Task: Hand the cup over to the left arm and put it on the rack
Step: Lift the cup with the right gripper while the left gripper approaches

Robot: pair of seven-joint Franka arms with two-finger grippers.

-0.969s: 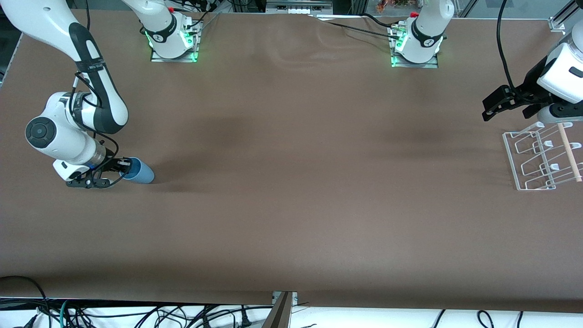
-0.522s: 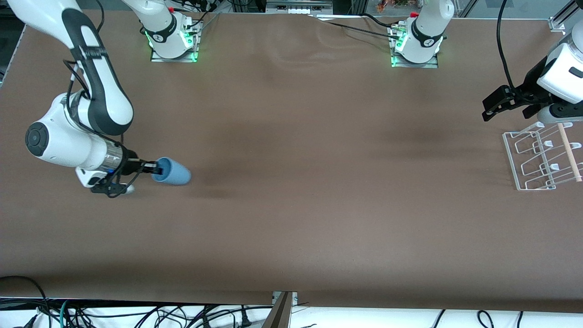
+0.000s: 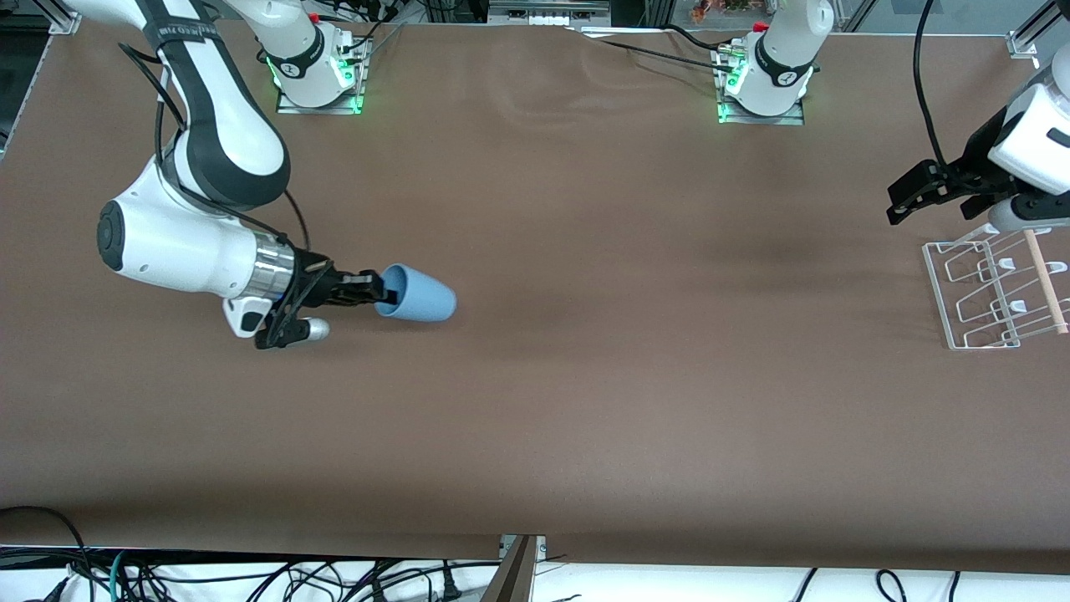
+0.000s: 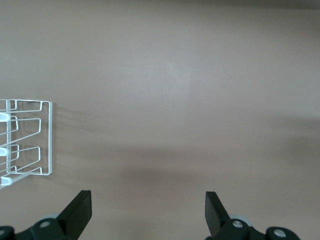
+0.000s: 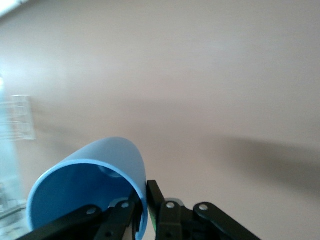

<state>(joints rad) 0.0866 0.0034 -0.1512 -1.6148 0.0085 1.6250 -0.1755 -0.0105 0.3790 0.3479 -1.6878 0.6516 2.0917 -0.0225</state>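
The light-blue cup (image 3: 416, 298) is held on its side above the table toward the right arm's end, its bottom pointing toward the table's middle. My right gripper (image 3: 386, 294) is shut on the cup's rim, one finger inside and one outside; the right wrist view shows the cup (image 5: 95, 182) pinched at its wall. My left gripper (image 3: 907, 196) is open and empty in the air beside the white wire rack (image 3: 995, 288), which stands at the left arm's end of the table. The left wrist view shows the rack's corner (image 4: 30, 140) and both fingers apart over bare table.
The brown table (image 3: 585, 376) spreads between the two arms. The arm bases (image 3: 318, 75) (image 3: 765, 79) stand along the edge farthest from the front camera. Cables lie below the table's nearest edge.
My right arm has lifted the cup off the table and carried it toward the table's middle. The left arm has barely moved.
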